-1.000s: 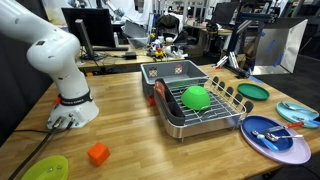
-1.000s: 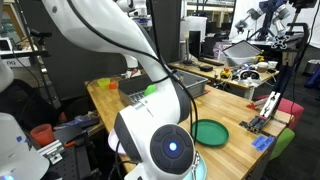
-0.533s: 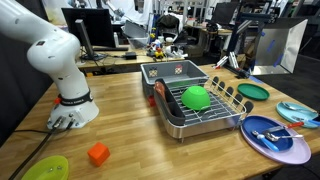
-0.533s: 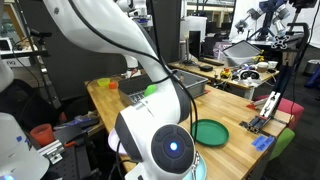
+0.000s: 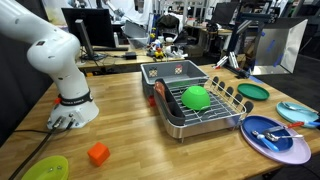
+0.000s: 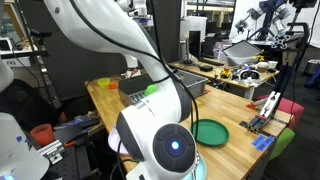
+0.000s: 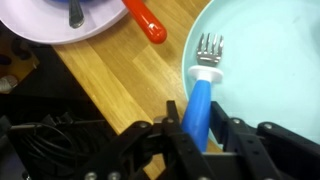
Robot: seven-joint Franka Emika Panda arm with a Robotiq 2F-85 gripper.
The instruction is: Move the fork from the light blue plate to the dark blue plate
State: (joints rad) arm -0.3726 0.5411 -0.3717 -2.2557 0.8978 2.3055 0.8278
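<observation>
In the wrist view the fork [image 7: 203, 85], blue-handled with silver tines, lies on the light blue plate [image 7: 270, 70], its tines pointing away from me. My gripper [image 7: 200, 118] is closing on the fork's handle, one black finger on each side. The dark blue plate [image 7: 50, 30] sits at the upper left of that view, across a strip of wooden table. In an exterior view the dark blue plate [image 5: 277, 140] lies at the table's near right corner with utensils on it, and the light blue plate [image 5: 298, 112] is just behind it. The gripper does not show in either exterior view.
A red-handled utensil [image 7: 145, 20] sticks out from the dark blue plate toward the light blue one. A wire dish rack [image 5: 200, 118] holds a green bowl [image 5: 196, 97] mid-table. A dark green plate [image 5: 253, 91], an orange block [image 5: 97, 153] and a yellow-green plate [image 5: 45, 168] lie around.
</observation>
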